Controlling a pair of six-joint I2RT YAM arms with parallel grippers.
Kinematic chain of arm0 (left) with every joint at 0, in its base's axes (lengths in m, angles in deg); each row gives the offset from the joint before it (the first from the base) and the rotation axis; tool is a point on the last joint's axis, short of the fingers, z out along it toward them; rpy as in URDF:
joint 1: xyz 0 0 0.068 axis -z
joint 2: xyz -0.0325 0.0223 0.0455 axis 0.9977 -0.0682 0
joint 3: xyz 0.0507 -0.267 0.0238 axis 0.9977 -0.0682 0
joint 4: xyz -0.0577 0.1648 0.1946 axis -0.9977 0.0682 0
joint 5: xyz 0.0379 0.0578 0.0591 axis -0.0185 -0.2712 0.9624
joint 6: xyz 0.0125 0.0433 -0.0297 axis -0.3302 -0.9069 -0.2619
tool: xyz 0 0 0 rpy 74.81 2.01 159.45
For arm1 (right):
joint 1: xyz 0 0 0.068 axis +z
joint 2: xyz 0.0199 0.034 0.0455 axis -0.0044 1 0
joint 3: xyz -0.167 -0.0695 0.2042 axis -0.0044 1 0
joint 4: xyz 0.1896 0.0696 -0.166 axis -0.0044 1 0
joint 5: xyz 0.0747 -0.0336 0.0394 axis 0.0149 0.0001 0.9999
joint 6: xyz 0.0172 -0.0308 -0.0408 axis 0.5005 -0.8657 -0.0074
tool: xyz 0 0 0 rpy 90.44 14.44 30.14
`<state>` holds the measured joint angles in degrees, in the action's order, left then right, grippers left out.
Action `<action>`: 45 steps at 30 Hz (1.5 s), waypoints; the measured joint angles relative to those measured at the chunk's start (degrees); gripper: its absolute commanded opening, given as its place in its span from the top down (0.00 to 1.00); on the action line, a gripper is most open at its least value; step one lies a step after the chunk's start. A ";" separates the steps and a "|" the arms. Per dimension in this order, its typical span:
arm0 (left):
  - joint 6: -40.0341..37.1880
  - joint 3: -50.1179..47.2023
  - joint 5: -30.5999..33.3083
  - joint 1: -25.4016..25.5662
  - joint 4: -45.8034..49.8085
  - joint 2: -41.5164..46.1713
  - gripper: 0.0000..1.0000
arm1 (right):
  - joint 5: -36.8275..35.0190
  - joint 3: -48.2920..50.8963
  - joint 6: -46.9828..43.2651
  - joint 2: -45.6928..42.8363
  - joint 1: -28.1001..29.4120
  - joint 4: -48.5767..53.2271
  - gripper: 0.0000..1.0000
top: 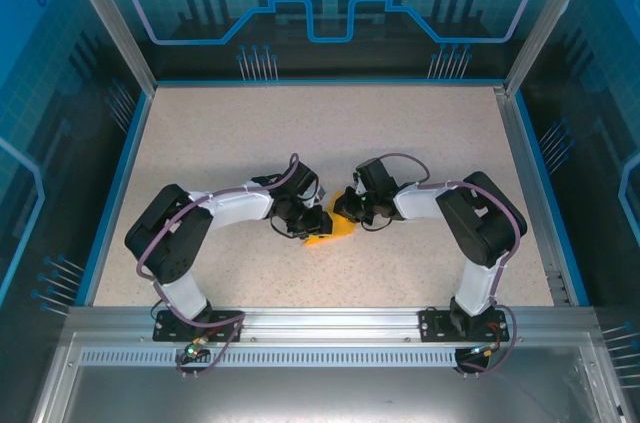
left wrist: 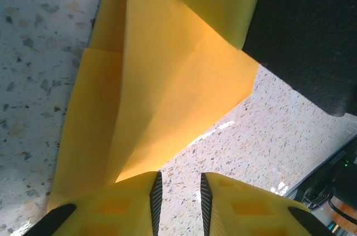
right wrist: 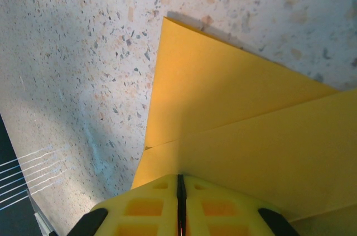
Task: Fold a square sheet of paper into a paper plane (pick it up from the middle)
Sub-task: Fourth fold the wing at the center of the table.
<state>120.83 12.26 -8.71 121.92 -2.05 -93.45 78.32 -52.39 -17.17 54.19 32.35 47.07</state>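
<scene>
I see the square sheet of paper lying on the worktop, right between my two sets of fingers. It is not a flat square now. It has folds in it, with one flap lying over another and sharp lines where it is bent. The left fingers are spread a little. Nothing is in the gap between their ribbed black pads, and I can see the speckled worktop through it. The paper starts just in front of them and runs ahead and off to their left side. The right fingers are pressed together. The paper lies just in front of them and under their tips, with a pointed corner farther ahead. I cannot tell if a thin edge is caught between them. From the left wrist I see one right finger sitting on top of the far end of the paper. So I think the right arm is pushing down to stop the paper sliding, or to make a fold sharp. The left fingers sit low at the other end, maybe ready to lift a flap. The paper is thin, smooth, plain and orange-yellow. I think it bends easily and could slip on the hard worktop. The fingers are blocky yellow plastic.
</scene>
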 measured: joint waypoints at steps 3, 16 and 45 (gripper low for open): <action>-0.11 0.00 0.81 0.00 0.26 -0.33 0.73 | 0.00 0.00 0.02 0.02 0.00 0.02 0.90; -0.33 -1.22 2.60 -1.57 0.24 -0.85 0.72 | 0.02 -0.07 0.02 0.13 0.00 0.04 0.90; -2.34 -3.06 2.27 -2.54 -1.44 -0.83 0.74 | 0.22 -0.70 0.02 0.52 0.00 0.76 0.91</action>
<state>118.49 9.20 -6.43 119.39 -3.49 -94.28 78.54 -53.09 -17.15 54.72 32.35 47.84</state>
